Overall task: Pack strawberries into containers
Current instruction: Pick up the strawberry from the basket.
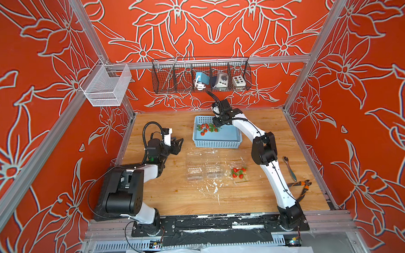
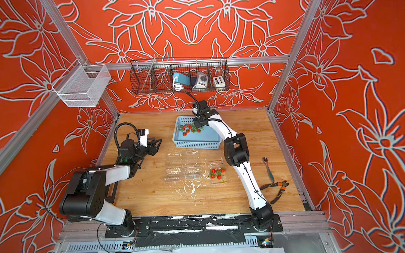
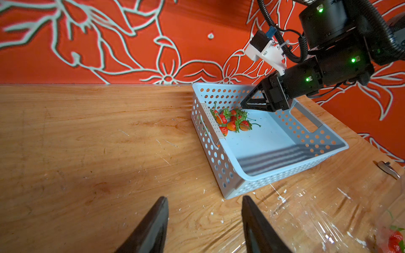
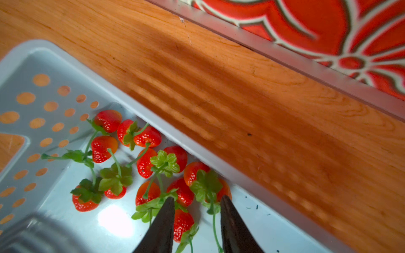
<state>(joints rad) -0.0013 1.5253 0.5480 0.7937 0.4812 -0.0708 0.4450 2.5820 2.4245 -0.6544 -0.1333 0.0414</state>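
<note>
Two R fingers (image 4: 232,221) apart among strawberries (image 4: 144,163) in blue basket (image 4: 13,72).

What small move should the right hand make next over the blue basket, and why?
Probably lower a little and close on the strawberry between its fingers. The right hand hangs open inside the blue basket, its fingers straddling that berry but seemingly not gripping it yet; many berries lie there, and only one clear container holds any.

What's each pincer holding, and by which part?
Nothing held. Left pincer empty above the table; right pincer open around a strawberry in the blue basket, not clamped.
</note>
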